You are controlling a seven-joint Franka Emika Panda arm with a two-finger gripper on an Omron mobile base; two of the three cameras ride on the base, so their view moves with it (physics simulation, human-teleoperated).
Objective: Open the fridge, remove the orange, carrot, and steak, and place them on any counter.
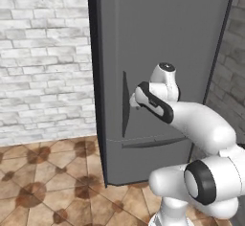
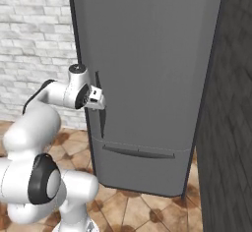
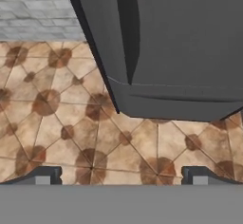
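One tall dark grey fridge (image 2: 152,73)

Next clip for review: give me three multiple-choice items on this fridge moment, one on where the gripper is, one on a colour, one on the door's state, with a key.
1. Where is the gripper?
A. Beside the fridge's vertical handle, near the door's left edge
B. Down at the lower drawer's horizontal handle
C. Resting on the floor

2. What colour is the fridge?
A. White
B. Dark grey
C. Red

3. What state is the fridge door in?
A. Swung wide open
B. Removed
C. Shut

Key:
1 A, both base views show the hand level with the slim vertical handle.
2 B, its flat front is dark grey against the pale brick wall.
3 C, the door lies flush and no shelves show; the gripper's fingers stand wide apart, holding nothing.
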